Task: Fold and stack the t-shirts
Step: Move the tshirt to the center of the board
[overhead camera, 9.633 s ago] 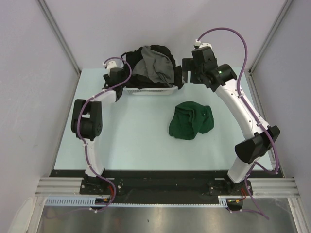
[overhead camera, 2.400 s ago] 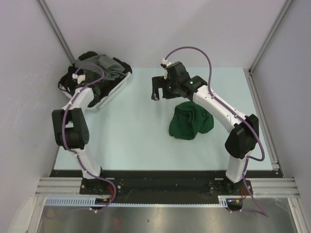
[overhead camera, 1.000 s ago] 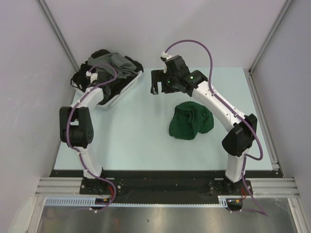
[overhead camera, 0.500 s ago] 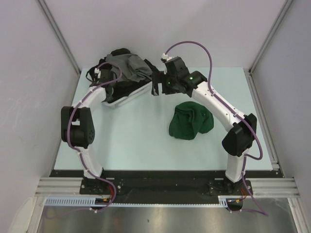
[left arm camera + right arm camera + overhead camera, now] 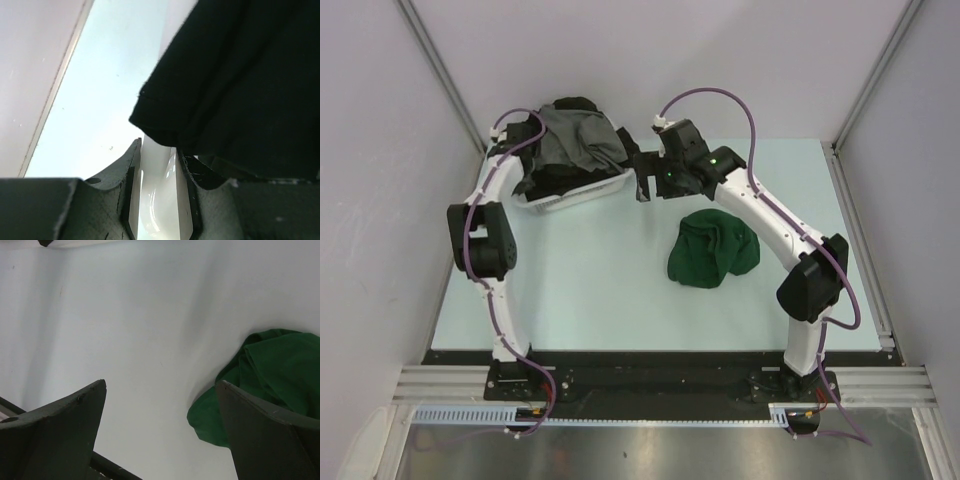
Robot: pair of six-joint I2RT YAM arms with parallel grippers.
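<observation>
The left tool is clamped on the white rim of the basket. A black shirt hangs over that rim just above the tool's fingers, and a grey shirt lies on top of the heap in the basket. The right tool stands wide apart with nothing between its fingers, over bare bench and just beside the basket's right end. The green shirt lies crumpled on the bench, beneath and past one of that tool's fingers, apart from it.

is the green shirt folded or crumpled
Crumpled: the green shirt lies in a rumpled heap on the table, with no flat, squared edges.
</observation>
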